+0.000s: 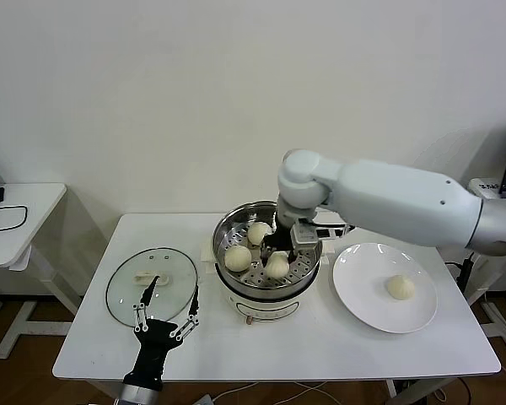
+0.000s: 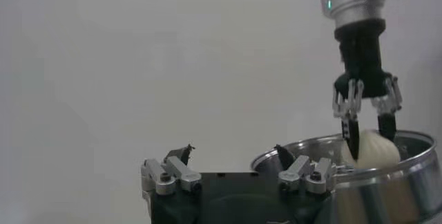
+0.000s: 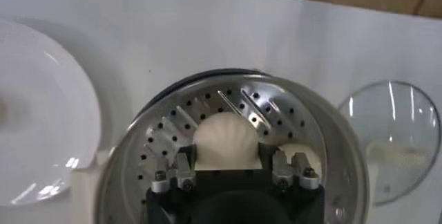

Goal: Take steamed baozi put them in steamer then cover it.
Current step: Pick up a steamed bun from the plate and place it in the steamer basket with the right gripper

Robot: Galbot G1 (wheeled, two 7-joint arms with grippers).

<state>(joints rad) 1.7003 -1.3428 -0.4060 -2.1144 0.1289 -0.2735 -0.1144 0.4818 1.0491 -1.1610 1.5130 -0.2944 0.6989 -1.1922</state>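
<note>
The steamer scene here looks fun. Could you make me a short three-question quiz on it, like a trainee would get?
1. True or false: the glass lid already covers the steamer.
2. How many baozi lie inside the steamer, and how many remain on the white plate?
3. Which gripper is working inside the steamer? A) left B) right C) both

Key
1. False. The lid lies flat on the table, to the steamer's left, with the open left gripper hovering at its near edge.
2. Three inside, one of them the baozi between the right gripper's fingers; one baozi remains on the plate.
3. B.
</note>
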